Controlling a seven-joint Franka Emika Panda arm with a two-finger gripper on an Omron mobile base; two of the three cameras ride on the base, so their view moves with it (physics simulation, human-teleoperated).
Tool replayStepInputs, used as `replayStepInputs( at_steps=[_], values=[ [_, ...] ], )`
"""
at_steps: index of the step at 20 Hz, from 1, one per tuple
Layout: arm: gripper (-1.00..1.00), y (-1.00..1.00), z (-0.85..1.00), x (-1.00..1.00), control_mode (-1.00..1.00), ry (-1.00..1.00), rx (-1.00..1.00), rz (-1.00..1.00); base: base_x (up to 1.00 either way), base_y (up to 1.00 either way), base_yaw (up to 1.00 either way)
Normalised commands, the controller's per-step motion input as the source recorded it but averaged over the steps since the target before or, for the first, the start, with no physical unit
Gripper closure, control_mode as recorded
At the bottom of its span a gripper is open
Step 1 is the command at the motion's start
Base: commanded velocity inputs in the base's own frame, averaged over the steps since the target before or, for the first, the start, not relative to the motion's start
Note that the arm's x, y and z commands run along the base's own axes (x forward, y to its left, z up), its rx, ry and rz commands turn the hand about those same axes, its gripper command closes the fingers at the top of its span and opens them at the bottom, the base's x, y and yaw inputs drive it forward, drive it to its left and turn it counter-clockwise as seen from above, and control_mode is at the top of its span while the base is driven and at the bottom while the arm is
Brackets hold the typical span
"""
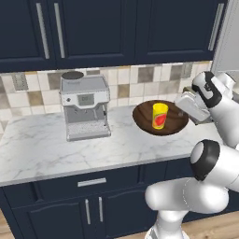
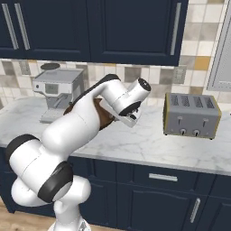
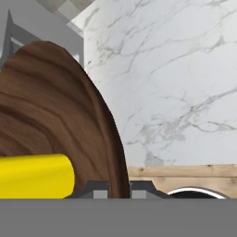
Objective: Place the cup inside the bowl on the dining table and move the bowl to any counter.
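Note:
The dark brown wooden bowl point(image 1: 172, 122) is over the marble counter point(image 1: 46, 149), right of the middle. The yellow cup point(image 1: 159, 115) with its red mark stands inside it. My gripper point(image 1: 185, 112) comes in from the right and is shut on the bowl's right rim. In the hand view the rim of the bowl point(image 3: 55, 115) runs down between the two fingertips of my gripper point(image 3: 119, 189), with the cup point(image 3: 34, 176) lying across the lower left. In the right base view my arm hides most of the bowl point(image 2: 103, 118). I cannot tell whether the bowl rests on the counter. The dining table is out of view.
A silver coffee machine point(image 1: 85, 107) stands on the counter left of the bowl. A silver toaster point(image 2: 191, 115) stands further right. Navy wall cabinets hang above the tiled backsplash, with navy drawers and doors below the counter edge.

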Motion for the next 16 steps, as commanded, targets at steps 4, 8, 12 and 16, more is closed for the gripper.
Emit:
replayStepInputs(
  at_steps=[4,8,12,16],
  values=[
    [1.0,-0.01,-0.08,0.0,-1.0,0.03,0.04,0.0,0.0,0.0,0.0],
    [1.0,-0.01,-0.14,0.0,-1.0,0.08,0.08,0.0,0.0,0.0,0.0],
    [1.0,-0.03,-0.36,0.0,-1.0,0.06,0.15,0.0,0.0,0.0,0.0],
    [1.0,-0.01,-0.31,0.0,-1.0,0.08,0.12,0.0,0.0,0.0,0.0]
  ],
)
